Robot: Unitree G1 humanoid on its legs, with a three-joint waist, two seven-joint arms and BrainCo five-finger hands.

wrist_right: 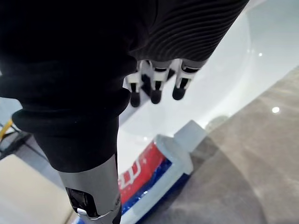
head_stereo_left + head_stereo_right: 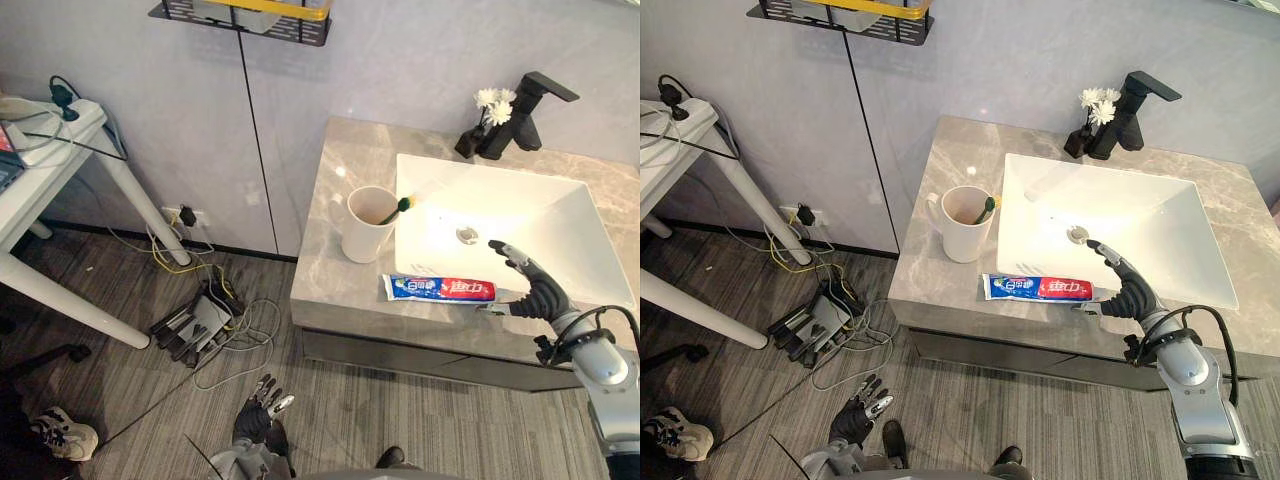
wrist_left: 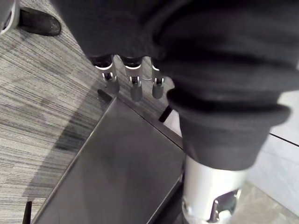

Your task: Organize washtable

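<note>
Hanging low over the floor, the left hand (image 2: 260, 408) showed straight, relaxed fingers and held nothing. On the counter (image 2: 335, 280) a cup (image 2: 366, 232) stood with a toothbrush (image 2: 394, 210) in it, just left of the sink (image 2: 560, 230). The toothpaste (image 2: 440, 289) lay flat along the counter's front edge. The right hand (image 2: 538, 293) hovered just beside its cap end, fingers outstretched and empty.

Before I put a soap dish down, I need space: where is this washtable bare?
Bare: the counter strip left of the basin, from the mug back to the wall. Crowded: the front edge, where the toothpaste lies with the right robot hand at its cap end, and around the faucet and flowers.
</note>
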